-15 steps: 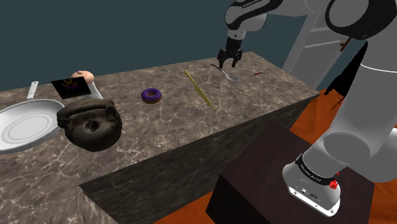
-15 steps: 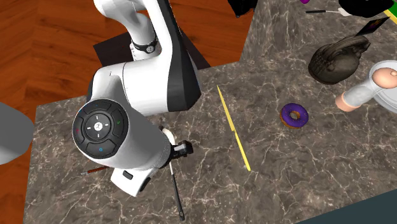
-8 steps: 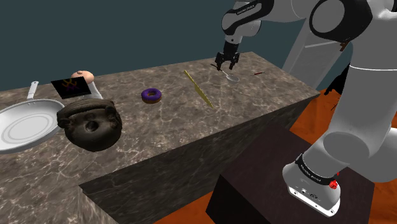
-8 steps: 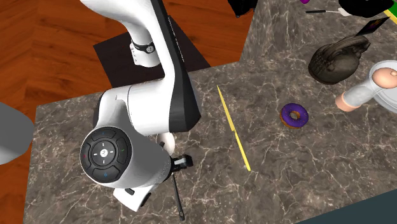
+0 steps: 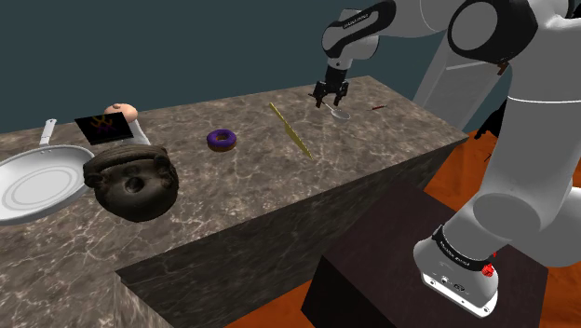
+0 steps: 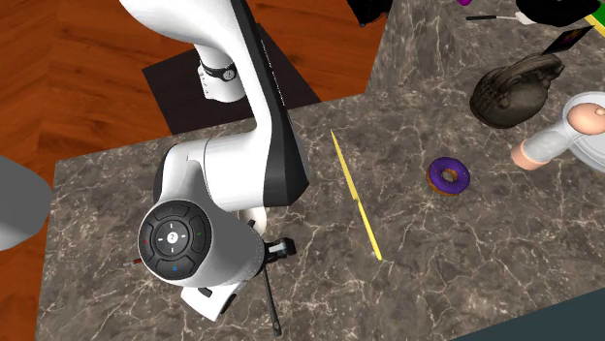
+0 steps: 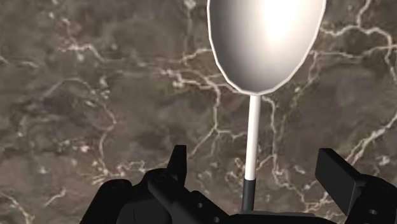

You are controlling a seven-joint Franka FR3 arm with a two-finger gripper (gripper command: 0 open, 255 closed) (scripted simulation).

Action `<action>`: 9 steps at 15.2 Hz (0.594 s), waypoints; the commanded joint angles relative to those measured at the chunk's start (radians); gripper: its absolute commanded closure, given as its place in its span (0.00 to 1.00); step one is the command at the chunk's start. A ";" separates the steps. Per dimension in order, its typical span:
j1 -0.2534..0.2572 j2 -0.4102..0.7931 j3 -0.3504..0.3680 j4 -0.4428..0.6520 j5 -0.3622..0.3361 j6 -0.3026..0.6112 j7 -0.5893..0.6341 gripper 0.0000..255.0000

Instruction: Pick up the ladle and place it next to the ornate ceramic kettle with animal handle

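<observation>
Tool [image 7: 254,158] spread wide, low over the counter [image 7: 89,95]. Ladle [image 7: 267,38] handle runs between its fingers, untouched; bowl lies just ahead of the tips.

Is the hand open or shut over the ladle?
Open. The hand has its fingers apart, either side of the ladle, not touching its handle.

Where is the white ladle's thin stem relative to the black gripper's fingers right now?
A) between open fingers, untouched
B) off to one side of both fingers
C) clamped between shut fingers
A: in the wrist view the thin stem of the white-bowled ladle runs between the fingers of the black gripper, which stand apart and clear of it.
</observation>
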 commanded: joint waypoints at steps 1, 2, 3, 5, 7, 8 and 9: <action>0.000 0.000 0.000 0.000 0.000 0.000 0.000 0.00; 0.000 0.000 0.000 0.000 0.000 0.000 0.000 0.00; 0.000 0.000 0.000 0.000 0.000 0.000 0.000 1.00; 0.000 0.000 0.000 0.000 0.000 0.000 0.000 1.00; 0.000 0.000 0.000 0.000 0.000 0.000 0.000 1.00; 0.000 0.000 0.000 0.000 0.000 0.000 0.000 1.00; 0.000 0.000 0.000 0.000 0.000 0.000 0.000 1.00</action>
